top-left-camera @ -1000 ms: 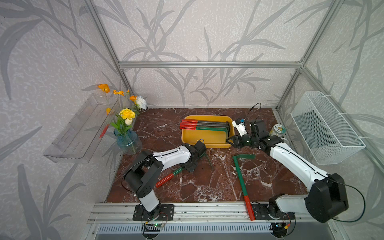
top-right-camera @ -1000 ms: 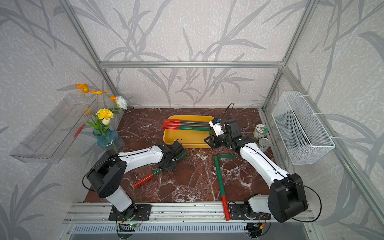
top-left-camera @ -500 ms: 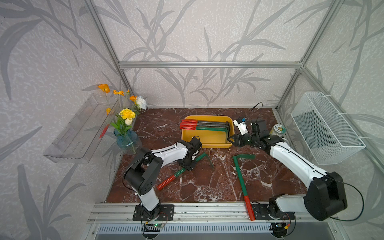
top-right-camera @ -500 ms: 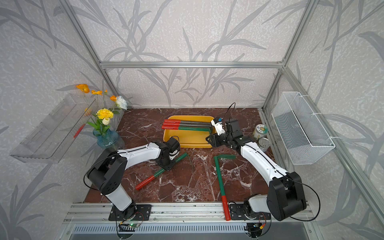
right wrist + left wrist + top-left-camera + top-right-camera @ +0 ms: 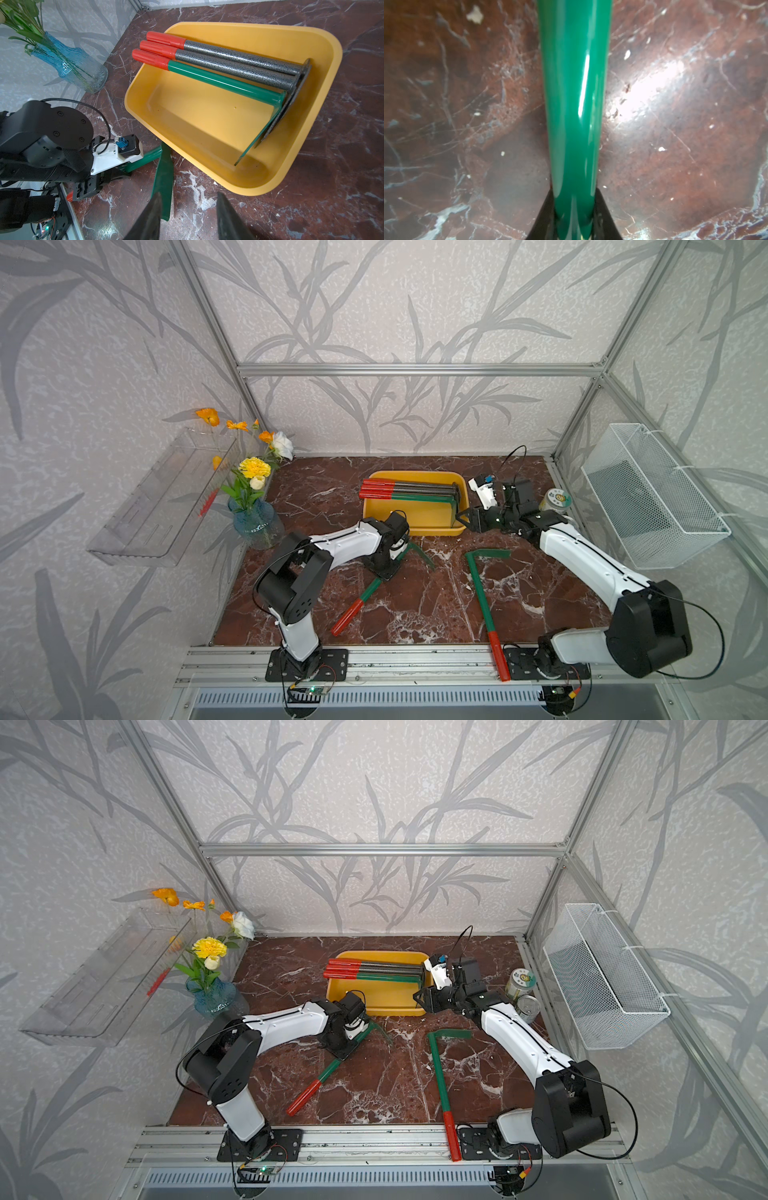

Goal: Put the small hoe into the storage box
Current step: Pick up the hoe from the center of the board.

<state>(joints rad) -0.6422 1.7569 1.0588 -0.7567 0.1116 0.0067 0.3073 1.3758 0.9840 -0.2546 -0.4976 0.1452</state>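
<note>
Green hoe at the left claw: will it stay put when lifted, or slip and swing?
Likely stiff: the green hoe looks like painted metal tube. Its glossy shaft may twist in the left claw. Held near the blade, the long red-tipped end might droop.

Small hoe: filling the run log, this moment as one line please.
small hoe on table, outside storage box | left claw shut on its shaft | right claw open, empty

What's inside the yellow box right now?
In the yellow box, two grey hoes and a green hoe lie side by side, red grips poking over its rim. The box floor is mostly bare, and their overlapping blades partly hide each other.
</note>
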